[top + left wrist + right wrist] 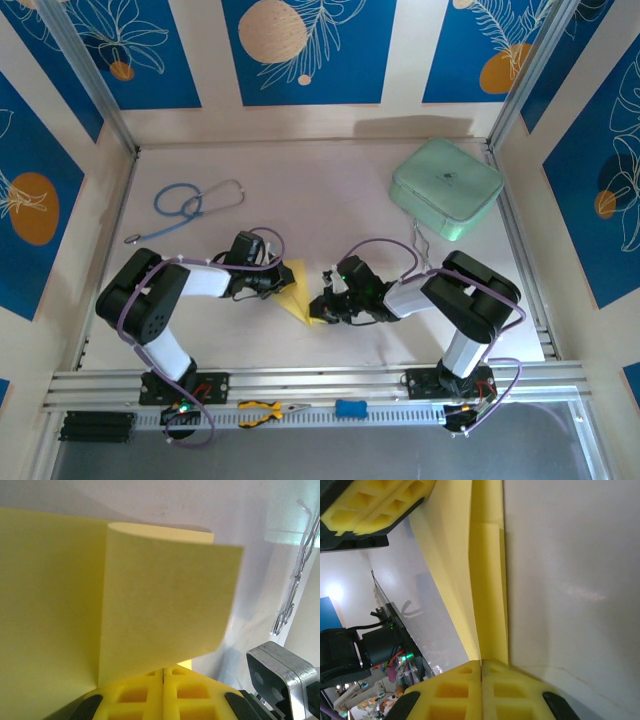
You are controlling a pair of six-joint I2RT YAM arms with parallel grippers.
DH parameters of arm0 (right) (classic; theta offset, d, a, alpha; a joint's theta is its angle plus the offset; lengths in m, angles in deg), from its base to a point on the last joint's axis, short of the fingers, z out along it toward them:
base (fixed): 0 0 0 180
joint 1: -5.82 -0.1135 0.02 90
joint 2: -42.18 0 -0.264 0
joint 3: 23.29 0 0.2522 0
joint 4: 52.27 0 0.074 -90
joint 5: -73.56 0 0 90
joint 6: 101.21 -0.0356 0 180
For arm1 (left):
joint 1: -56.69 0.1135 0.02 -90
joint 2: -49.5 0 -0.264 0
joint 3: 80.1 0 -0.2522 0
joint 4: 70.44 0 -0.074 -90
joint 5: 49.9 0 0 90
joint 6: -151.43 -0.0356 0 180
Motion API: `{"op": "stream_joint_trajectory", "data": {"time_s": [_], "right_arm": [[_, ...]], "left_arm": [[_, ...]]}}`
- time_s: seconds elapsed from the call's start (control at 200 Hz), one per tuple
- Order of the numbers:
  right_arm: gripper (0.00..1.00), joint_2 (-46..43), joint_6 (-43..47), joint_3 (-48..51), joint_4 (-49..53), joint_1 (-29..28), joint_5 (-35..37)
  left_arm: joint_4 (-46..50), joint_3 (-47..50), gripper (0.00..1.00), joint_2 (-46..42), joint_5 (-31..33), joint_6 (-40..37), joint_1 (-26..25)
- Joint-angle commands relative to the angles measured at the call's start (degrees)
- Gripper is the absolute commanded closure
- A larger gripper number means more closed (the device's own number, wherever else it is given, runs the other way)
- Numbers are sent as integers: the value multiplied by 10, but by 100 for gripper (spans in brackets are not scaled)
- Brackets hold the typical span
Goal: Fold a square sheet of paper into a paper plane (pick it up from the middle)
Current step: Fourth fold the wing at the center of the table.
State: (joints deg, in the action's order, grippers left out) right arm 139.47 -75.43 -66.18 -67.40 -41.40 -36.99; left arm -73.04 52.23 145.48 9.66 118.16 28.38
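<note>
Left gripper (163, 672): pads pressed together, pinching the square sheet of paper (298, 298) at its edge, with one flap curled over in front of the wrist cam. Right gripper (481, 666): also pressed together, pinching a folded edge of the same sheet, with the left arm's yellow pads (375, 505) gripping it opposite. The sheet sits mid-table between the two grippers, partly folded. Mint-green case (447, 188) far right, stethoscope (190, 203) far left, pliers (265, 410) on the near rail.
</note>
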Motion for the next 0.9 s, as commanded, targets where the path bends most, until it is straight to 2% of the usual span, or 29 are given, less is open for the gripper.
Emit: {"op": "stream_joint_trajectory", "data": {"time_s": [0.0,0.195,0.46,0.565,0.71,0.895], "right_arm": [[94,0,-8,12,19,-4,-15],[91,4,-16,24,6,-5,-17],[86,-17,3,12,54,-12,-9],[86,-8,2,13,57,-18,-7],[94,0,2,14,74,-22,3],[91,-6,1,20,68,-22,3]], "left_arm": [[17,14,100,16,14,3,-2],[17,15,100,17,15,3,-2],[16,15,100,15,14,4,-2],[16,17,100,14,15,4,-1],[17,17,100,13,15,3,-2],[18,16,100,13,15,3,-1]]}}
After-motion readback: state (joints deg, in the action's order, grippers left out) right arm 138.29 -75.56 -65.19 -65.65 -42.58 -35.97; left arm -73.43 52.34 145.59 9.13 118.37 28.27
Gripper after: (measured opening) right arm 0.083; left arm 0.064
